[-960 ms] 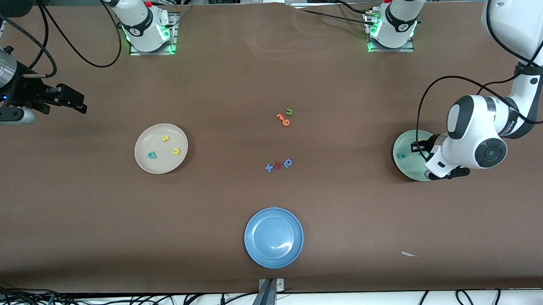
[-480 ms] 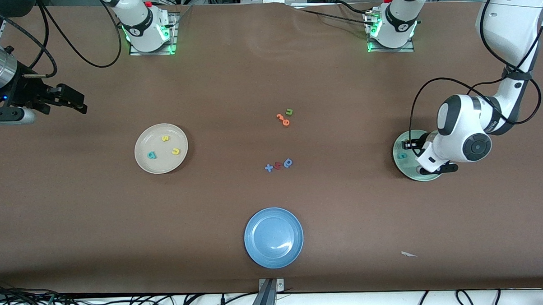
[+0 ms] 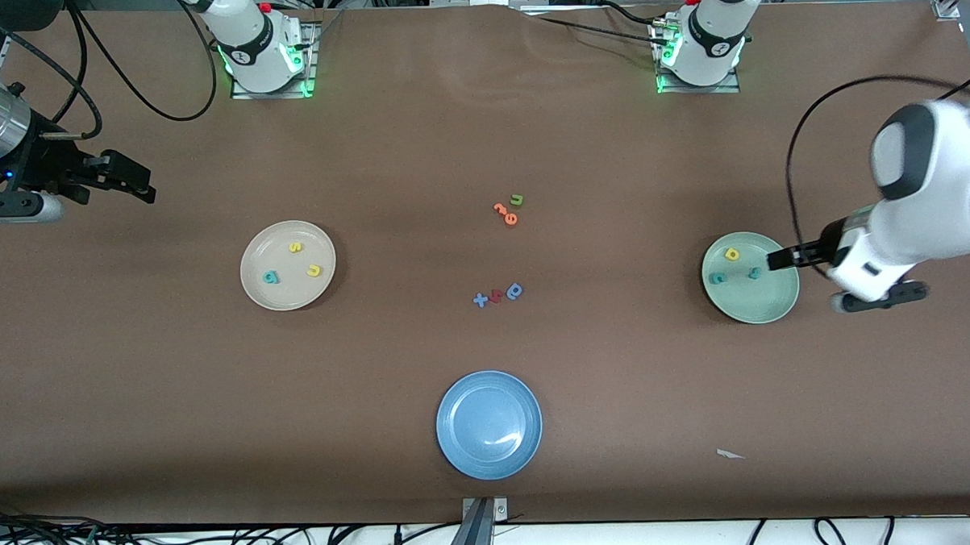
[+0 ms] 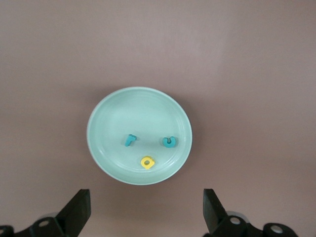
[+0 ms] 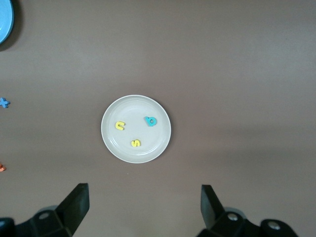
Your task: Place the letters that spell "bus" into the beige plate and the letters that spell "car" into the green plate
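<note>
Released over green plate's (image 3: 786,301) three o'clock rim: left gripper (image 3: 777,261) (c (image 3: 717,278), r (image 3: 754,273), a (image 3: 731,254) inside). Waiting agape, beige plate's (image 3: 253,290) ten o'clock: right gripper (image 3: 145,186).

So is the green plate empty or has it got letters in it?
Not empty. The green plate holds three letters: teal c, teal r, yellow a.

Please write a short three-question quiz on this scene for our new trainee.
1. True or false: the green plate holds three letters.
2. Which plate holds nothing? A beige plate; B blue plate; C green plate.
3. Fill in: the left gripper is ___.

Key: 1 true, the teal c, teal r and yellow a; 2 B; 3 open.
</note>
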{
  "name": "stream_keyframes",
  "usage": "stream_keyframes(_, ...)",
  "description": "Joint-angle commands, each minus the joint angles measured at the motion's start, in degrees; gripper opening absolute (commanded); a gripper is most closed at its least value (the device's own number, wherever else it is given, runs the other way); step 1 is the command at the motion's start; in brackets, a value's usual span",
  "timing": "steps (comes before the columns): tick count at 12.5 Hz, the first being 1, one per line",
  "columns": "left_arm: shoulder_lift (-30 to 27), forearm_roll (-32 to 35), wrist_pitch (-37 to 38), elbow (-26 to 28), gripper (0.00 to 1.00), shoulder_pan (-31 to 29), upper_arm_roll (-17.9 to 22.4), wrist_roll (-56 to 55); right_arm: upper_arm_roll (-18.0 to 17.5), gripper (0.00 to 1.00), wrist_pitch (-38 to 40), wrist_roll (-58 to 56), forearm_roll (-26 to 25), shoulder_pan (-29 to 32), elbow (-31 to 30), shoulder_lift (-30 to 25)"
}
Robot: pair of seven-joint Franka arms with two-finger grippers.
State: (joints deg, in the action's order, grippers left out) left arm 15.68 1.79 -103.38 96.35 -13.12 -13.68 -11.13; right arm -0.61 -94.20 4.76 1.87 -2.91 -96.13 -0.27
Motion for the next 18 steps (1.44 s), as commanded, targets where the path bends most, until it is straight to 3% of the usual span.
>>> stream_keyframes(1,-1.8,-1.2,6.5,-8.6,1.00,-0.4,0.0,0.7,0.0,1.00,0.2,0.3,-0.7,-0.1,0.6,0.1)
stream_keyframes(3,-2.8,-1.2,9.0,-12.7,1.00,-0.4,-0.1,0.6,0.0,1.00,0.2,0.3,-0.6,-0.1,0.6,0.1)
stream_keyframes(18,-4.6,-1.0,10.5,-13.0,1.00,-0.3,-0.4,-0.1,0.0,1.00,-0.2,0.3,-1.4,-0.1,0.6,0.3)
